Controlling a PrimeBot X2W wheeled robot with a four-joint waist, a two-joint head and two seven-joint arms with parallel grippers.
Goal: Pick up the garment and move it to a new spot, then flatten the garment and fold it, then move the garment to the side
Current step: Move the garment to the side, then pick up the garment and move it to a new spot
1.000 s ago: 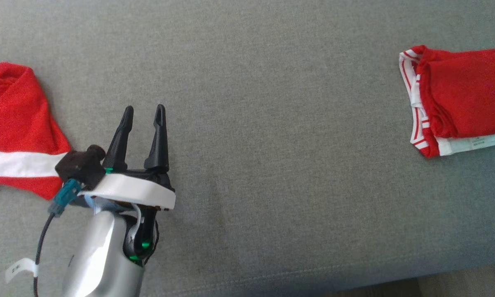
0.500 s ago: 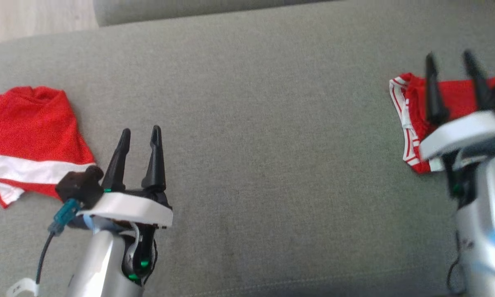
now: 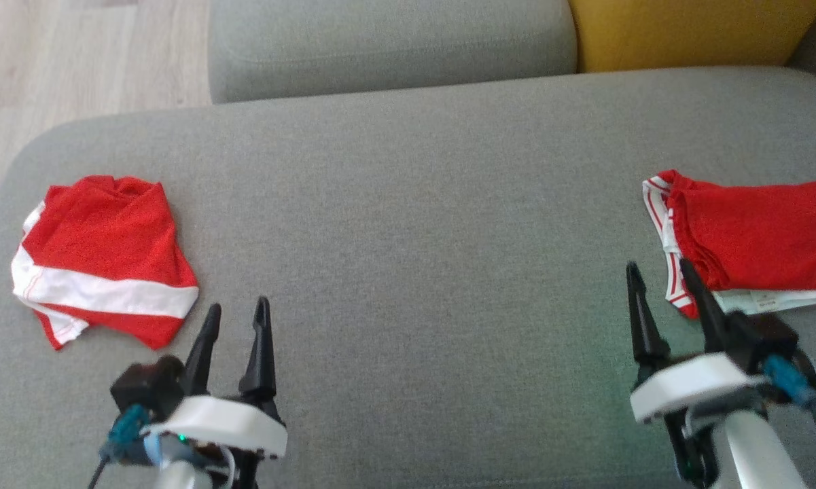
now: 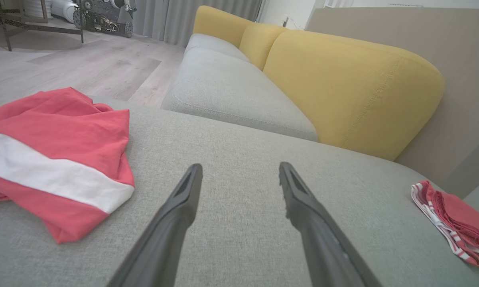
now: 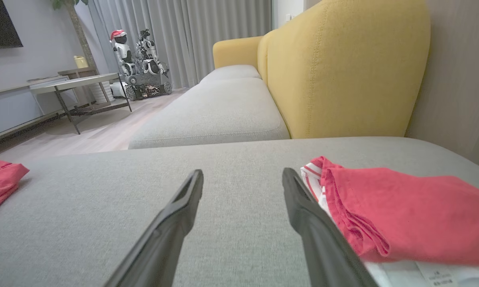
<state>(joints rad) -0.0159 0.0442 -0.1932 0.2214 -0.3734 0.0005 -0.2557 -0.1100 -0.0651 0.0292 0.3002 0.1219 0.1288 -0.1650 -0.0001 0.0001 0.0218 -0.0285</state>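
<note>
A red garment with a white band (image 3: pixel 102 255) is lying loosely rumpled at the left end of the grey seat cushion (image 3: pixel 414 238). A folded red garment (image 3: pixel 754 231), trimmed in red-and-white stripes, is resting flat at the right end.

Head view looking down on grey sofa seat (image 3: pixel 408 238), both wrist views low, skimming it toward yellow backrest (image 4: pixel 343 87)

The sofa seat (image 3: pixel 408 238) is grey woven cloth, dull and a bit rough, and the back cushion (image 4: pixel 343 87) is yellow cloth with the same dull weave. The crumpled garment (image 3: pixel 102 258) and the folded garment (image 3: pixel 754 231) are soft, thin red cloth with white bands, not shiny. The floor (image 3: pixel 75 54) looks like pale smooth wood, and the left gripper (image 3: pixel 238 305) and right gripper (image 3: pixel 657 265) look like dull black plastic.
</note>
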